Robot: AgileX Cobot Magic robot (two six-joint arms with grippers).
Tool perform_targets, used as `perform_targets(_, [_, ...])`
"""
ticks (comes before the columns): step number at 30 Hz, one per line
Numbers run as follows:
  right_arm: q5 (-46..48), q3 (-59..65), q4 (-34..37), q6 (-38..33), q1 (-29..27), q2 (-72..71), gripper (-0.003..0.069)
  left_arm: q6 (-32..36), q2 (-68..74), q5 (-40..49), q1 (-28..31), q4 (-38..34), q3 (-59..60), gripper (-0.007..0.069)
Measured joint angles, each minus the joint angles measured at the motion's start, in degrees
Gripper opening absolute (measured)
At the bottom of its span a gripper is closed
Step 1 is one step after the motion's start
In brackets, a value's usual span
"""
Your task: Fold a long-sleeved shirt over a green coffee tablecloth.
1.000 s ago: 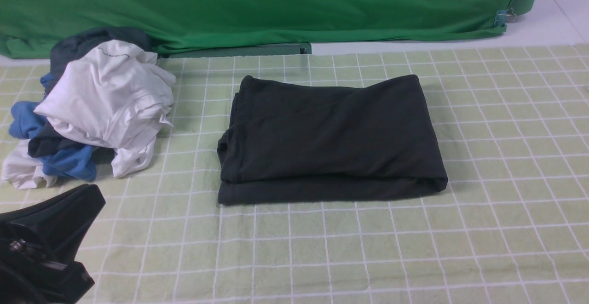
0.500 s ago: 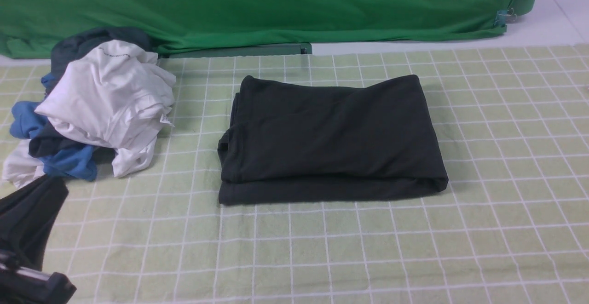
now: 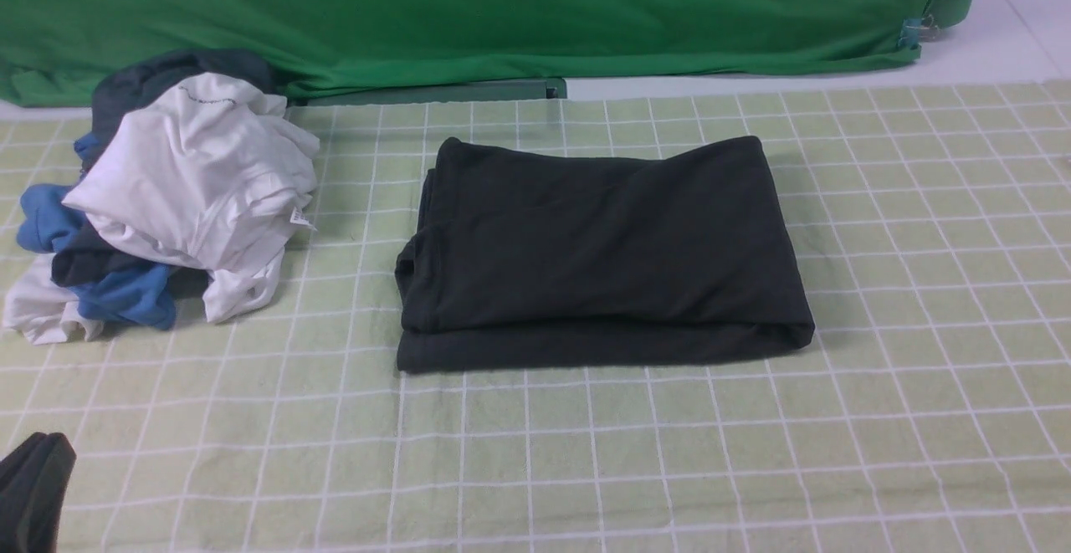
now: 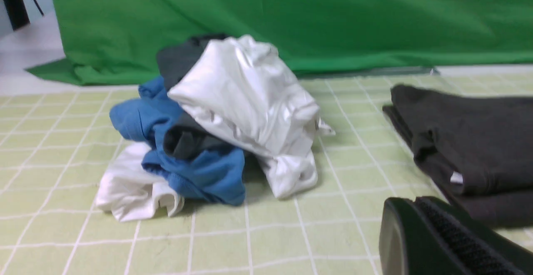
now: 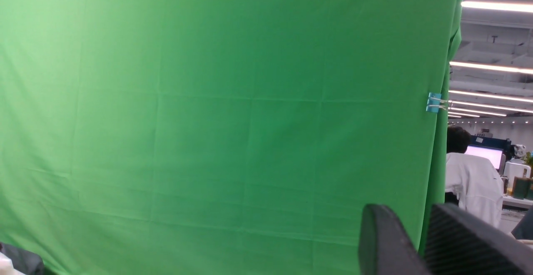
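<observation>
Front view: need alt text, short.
A black long-sleeved shirt, folded into a neat rectangle, lies mid-table on a pale green grid tablecloth. A heap of white, blue and dark garments sits to its left, with a plain green backdrop behind.

Left gripper cut off at the lower left corner of the front view; only a dark tip shows, jaw gap not visible. Right gripper cut by the frame edge in its wrist view, gap narrow, fingertips in frame. Long-sleeved shirt folded: chest print hidden. Dark garment in the pile mostly buried under white cloth.
</observation>
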Motion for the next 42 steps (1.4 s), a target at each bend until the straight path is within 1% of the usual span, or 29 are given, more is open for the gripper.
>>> perform_targets(11, [0.9, 0.0, 0.0, 0.0, 0.0, 0.0, 0.0196, 0.2, 0.0, 0.7, 0.0, 0.1, 0.0, 0.0013])
perform_targets(23, [1.0, 0.0, 0.0, 0.0, 0.0, 0.0, 0.0198, 0.2, 0.0, 0.7, 0.0, 0.4, 0.0, 0.0013])
perform_targets(33, [1.0, 0.0, 0.0, 0.0, 0.0, 0.0, 0.0233, 0.2, 0.0, 0.7, 0.0, 0.4, 0.0, 0.0015])
perform_targets(39, [1.2, 0.0, 0.0, 0.0, 0.0, 0.0, 0.0237, 0.2, 0.0, 0.7, 0.0, 0.6, 0.0, 0.0015])
perform_targets(42, [4.8, 0.3, 0.0, -1.3, -0.2, -0.8, 0.0238, 0.2, 0.0, 0.7, 0.0, 1.0, 0.0, 0.0015])
